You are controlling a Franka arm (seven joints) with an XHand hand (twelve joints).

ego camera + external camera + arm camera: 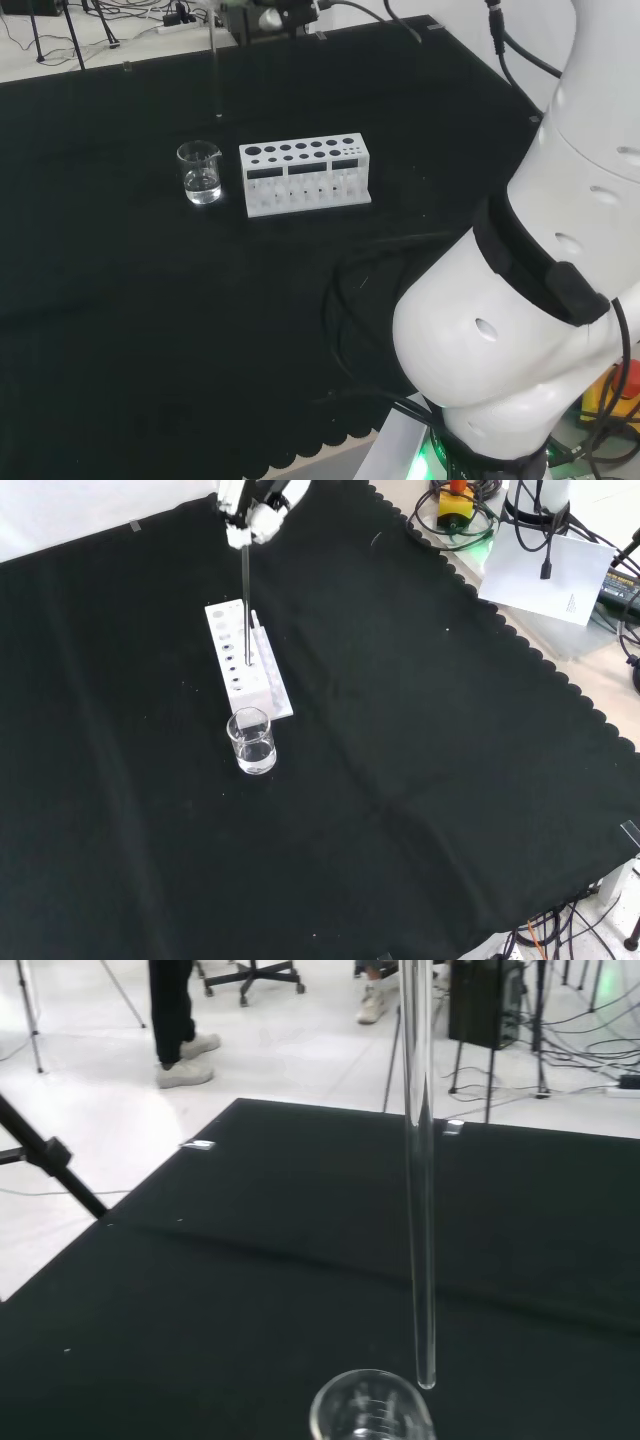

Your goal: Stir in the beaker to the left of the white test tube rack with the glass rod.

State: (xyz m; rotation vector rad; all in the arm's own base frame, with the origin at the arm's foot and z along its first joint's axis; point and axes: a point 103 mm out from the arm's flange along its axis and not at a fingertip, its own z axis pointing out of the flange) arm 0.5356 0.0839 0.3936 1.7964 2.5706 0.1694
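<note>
hand (252,508) is sitting at the top edge of the front view, fingers pinching the upper end of the glass rod (246,605); rod is hanging upright below the hand, its tip in the air; in the wrist view the tip is hovering just beside the beaker (372,1408) rim, not inside; beaker (200,173) is standing on the black surface (150,320) just left of the white test tube rack (305,175) in the head view, some clear liquid in it
</note>
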